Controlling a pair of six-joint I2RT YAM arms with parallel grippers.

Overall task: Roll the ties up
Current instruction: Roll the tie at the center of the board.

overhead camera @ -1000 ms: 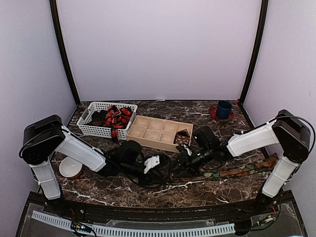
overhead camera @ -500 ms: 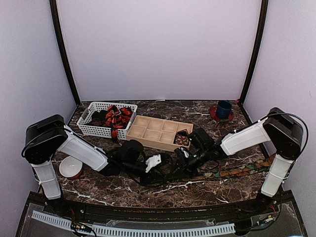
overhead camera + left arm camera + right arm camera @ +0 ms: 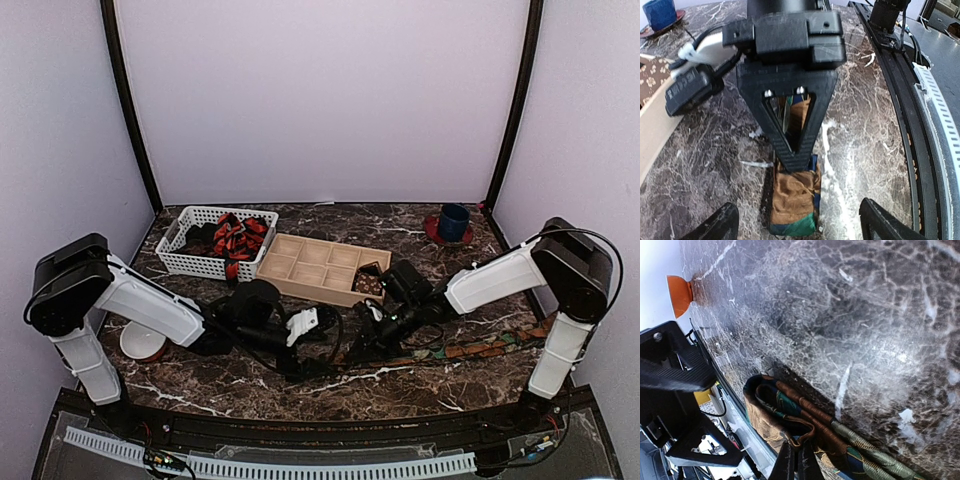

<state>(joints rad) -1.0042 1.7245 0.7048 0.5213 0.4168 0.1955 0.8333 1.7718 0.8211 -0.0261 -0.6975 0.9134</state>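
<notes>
Going left to right: one white round bowl (image 3: pixel 145 340) sat near the left arm's base on the dark marble table (image 3: pixel 200 378). Behind it was one white plastic lattice basket (image 3: pixel 193 264) with a bunch of red-and-black striped ties (image 3: pixel 238 238) piled in, plus something dark beside them. I couldn't count how many ties were in that heap.

There were two arms, both reaching in to the middle. The left gripper (image 3: pixel 801 225) was released, with its fingers spread wide on either side of the work and not touching it.

Just behind the grippers was one pale wooden tray (image 3: pixel 300 270) split into two rows of small square compartments. One rolled brown dotted tie (image 3: pixel 369 282) sat in the near right compartment.

The tie being worked was the brown-orange fabric tie with green patches (image 3: pixel 792 197). It lay flat on the near part of the table, with its long axis running left to right. Its doubled-over end pointed left at the centre, and the rest trailed off toward the right arm's base. The right gripper (image 3: pixel 797 463) was clenched on that folded end, its fingertips pinched together on the layers.

Far right, near the back corner, one blue cup (image 3: pixel 454 220) stood on one red saucer (image 3: pixel 434 233).
</notes>
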